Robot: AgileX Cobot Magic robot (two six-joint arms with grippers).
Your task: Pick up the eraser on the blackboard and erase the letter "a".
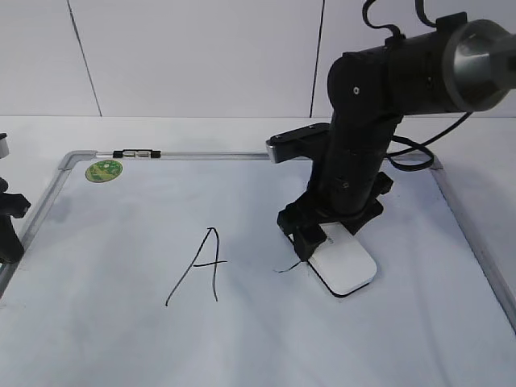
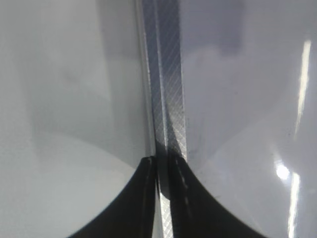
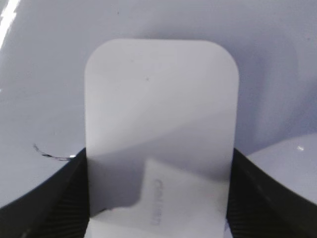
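Right tool (image 1: pixel 310 239) clamps the eraser (image 1: pixel 347 266), felt flat on the blackboard (image 1: pixel 121 339) right of capital "A" (image 1: pixel 199 266), over a faint stroke (image 1: pixel 284 268); left tool (image 2: pixel 159 198) closed.

eraser (image 1: pixel 345 265): showing white, black underside
blackboard (image 1: pixel 121 322): showing white, grey frame
sticker (image 1: pixel 104 170): showing green
capital "A" (image 1: pixel 200 266): showing black
right gripper (image 1: pixel 310 239): showing black

Bright, even overhead light in the exterior view, soft shadow under the right arm, white glare streaks on the blackboard (image 2: pixel 247 99) in both wrist views, left wrist view soft, grainy, fingers blurred dark
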